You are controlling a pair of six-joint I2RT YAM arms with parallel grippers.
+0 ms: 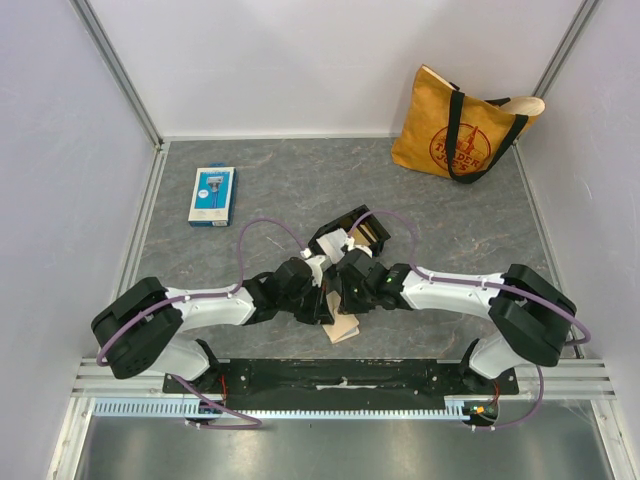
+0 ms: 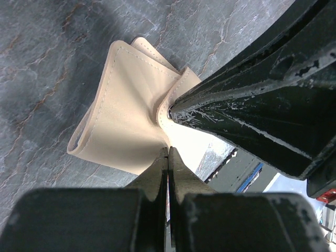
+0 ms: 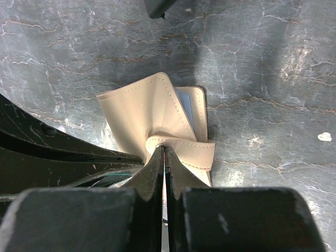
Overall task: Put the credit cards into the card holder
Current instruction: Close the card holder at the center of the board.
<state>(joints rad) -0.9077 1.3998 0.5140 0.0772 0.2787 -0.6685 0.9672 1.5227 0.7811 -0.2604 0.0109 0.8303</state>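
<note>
Both arms reach in to the middle of the grey table [image 1: 300, 180], and their tips meet over the card holder [image 3: 139, 107], which sits between them near the front edge. The left gripper [image 2: 168, 155] has its jaws pressed together, pinching the lower edge of the tan holder. The right gripper [image 3: 165, 152] is also closed, clamped on the folded tab at the holder's side, so each arm has a thin bit of the leather. The holder is splayed open between the two grips, with its stitched flaps spread apart and one corner touching the table (how much of it rests flat I cannot tell).

One grey-blue credit card [image 3: 186, 107] shows inside the holder, tucked behind a flap with only a strip of it visible. Just beyond the arms lies a black tray [image 1: 352, 222], partly hidden by them, with white and gold pieces in it that look like more cards. A blue-and-white package [image 1: 212, 195] lies flat at the far left of the table, well apart from the arms. A yellow tote bag [image 1: 455, 135] leans in the far right corner.
</note>
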